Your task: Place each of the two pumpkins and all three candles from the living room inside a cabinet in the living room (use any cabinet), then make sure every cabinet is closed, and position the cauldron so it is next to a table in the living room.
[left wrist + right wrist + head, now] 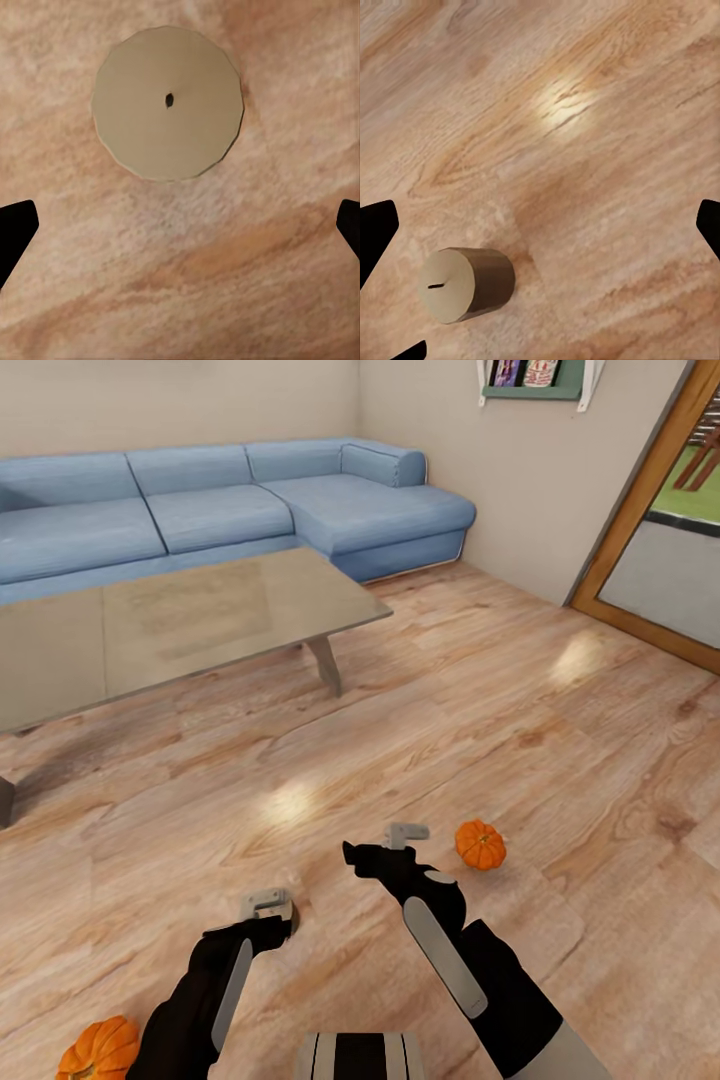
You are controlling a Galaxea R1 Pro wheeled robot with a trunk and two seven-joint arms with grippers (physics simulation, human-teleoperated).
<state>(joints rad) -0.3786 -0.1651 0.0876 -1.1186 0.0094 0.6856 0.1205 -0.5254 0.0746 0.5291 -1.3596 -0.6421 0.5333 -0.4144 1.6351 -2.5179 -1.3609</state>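
My left gripper (265, 903) hangs open just above the wooden floor, straight over an upright beige candle (168, 103) whose round top and wick show in the left wrist view, ahead of the wide-apart fingertips (15, 229). Further right, my right gripper (407, 833) is open too, and its wrist view shows a candle (465, 283) on the floor near one fingertip (375, 232). A small orange pumpkin (480, 845) sits on the floor just right of the right gripper. A second pumpkin (98, 1050) lies at the near left beside my left arm. The glass-topped table (180, 625) stands ahead to the left.
A blue corner sofa (250, 500) runs along the far wall behind the table. A wood-framed glass door (650, 560) is at the right, and a green wall shelf (530, 380) hangs above. Bare wooden floor (560, 740) stretches between the table and the door.
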